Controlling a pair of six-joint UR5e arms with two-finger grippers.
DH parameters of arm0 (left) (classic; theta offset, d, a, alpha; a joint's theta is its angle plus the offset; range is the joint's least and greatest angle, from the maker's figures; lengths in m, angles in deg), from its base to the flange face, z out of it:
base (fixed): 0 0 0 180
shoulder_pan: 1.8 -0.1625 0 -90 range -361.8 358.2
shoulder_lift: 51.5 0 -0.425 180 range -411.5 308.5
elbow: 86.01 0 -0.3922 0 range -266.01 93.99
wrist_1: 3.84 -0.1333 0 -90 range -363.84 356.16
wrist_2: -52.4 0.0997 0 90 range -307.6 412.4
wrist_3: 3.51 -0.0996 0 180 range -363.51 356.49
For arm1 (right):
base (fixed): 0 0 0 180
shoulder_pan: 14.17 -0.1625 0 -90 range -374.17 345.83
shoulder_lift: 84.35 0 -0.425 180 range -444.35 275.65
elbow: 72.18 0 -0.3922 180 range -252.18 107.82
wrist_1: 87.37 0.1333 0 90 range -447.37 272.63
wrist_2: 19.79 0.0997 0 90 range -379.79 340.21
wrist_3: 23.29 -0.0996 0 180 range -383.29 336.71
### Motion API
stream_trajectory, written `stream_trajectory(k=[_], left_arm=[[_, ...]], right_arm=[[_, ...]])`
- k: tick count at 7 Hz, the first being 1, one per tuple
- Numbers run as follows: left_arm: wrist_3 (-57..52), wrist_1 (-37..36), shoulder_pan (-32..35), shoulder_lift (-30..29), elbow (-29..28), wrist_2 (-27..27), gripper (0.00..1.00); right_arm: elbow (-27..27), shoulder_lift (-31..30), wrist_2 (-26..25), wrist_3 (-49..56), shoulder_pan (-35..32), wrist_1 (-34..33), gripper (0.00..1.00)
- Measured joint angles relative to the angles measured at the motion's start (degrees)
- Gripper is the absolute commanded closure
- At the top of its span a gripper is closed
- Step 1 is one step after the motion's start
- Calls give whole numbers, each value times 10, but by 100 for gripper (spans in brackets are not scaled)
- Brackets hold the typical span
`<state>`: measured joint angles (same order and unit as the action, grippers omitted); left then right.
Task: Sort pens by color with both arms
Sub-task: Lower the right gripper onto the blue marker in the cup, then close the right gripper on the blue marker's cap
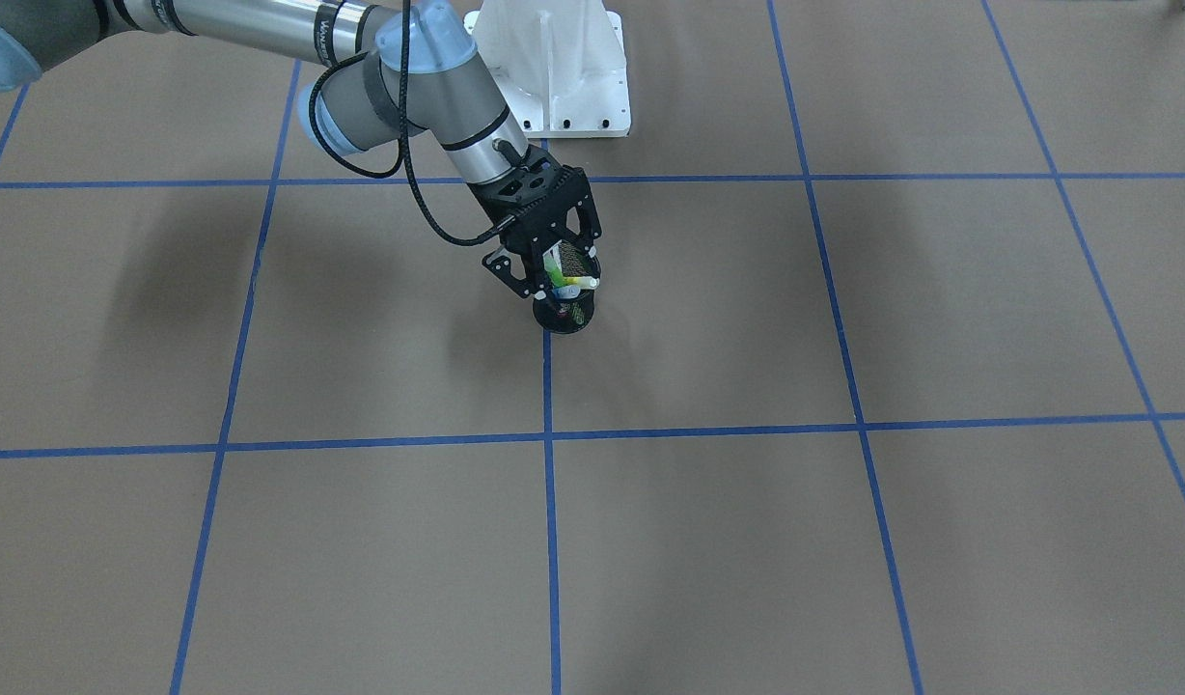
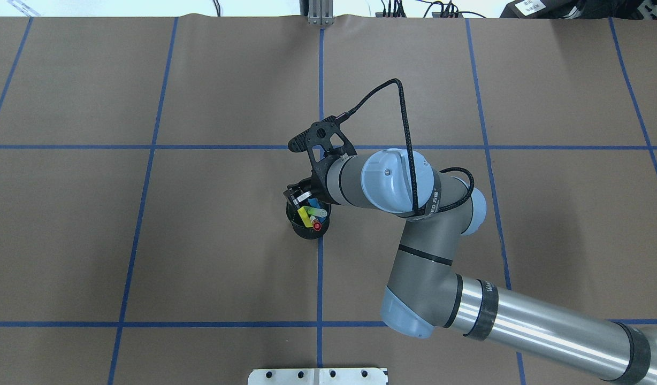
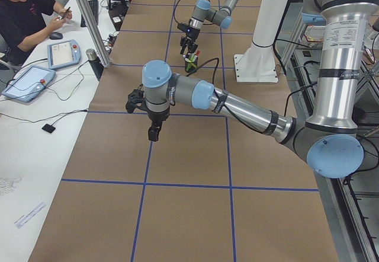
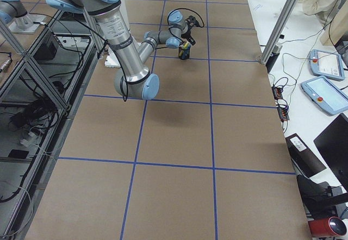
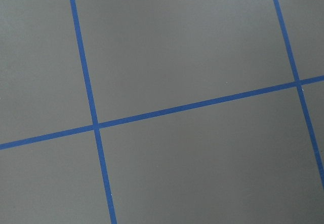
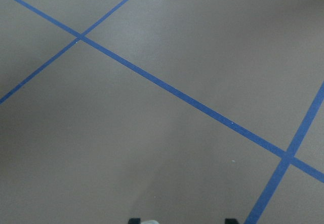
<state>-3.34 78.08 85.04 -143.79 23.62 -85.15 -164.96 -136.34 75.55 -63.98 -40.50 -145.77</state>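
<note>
Four pens stand together in the black mesh cup [image 2: 306, 231], and we take that cup as our marker for everything else. In the overhead view we pick out the neon yellow pen [image 2: 305, 214], the neon green pen [image 2: 319, 212], the blue pen [image 2: 313, 203] and the red-ended pen [image 2: 316, 226]. All of them lean in the cup with their tops poking above its rim.

Directly over the cup hangs the right gripper [image 2: 300, 199], tilted, with the right arm [image 2: 414, 240] bending in behind it. From across the table we see its fingers [image 1: 538, 295] spread apart on either side of the pen tops. The right wrist camera also shows two dark tips set wide at its lower edge. We read the pincer as parted, with nothing pinched.

Well apart from the cup, toward the table's left end, the left gripper [image 3: 153, 133] hangs above the brown table [image 3: 189, 203] at the end of the left arm [image 3: 243, 106]. Only the side view shows it, so we cannot tell whether its fingers are apart or together.

The cup sits against a blue tape line [image 1: 550, 386]. The white pedestal base [image 1: 564, 77] stands beyond the cup on the robot's side. Off the table, far from the cup, a person [image 3: 26, 13] sits at a desk.
</note>
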Motion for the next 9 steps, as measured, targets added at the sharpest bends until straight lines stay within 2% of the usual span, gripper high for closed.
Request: stream_trajectory(k=[5, 9], left_arm=[[0, 2, 0, 1, 1, 0, 1], [0, 2, 0, 1, 0, 0, 1]], right_arm=[[-8, 25, 38, -65, -19, -75, 35], [-5, 37, 41, -78, -24, -131, 35]])
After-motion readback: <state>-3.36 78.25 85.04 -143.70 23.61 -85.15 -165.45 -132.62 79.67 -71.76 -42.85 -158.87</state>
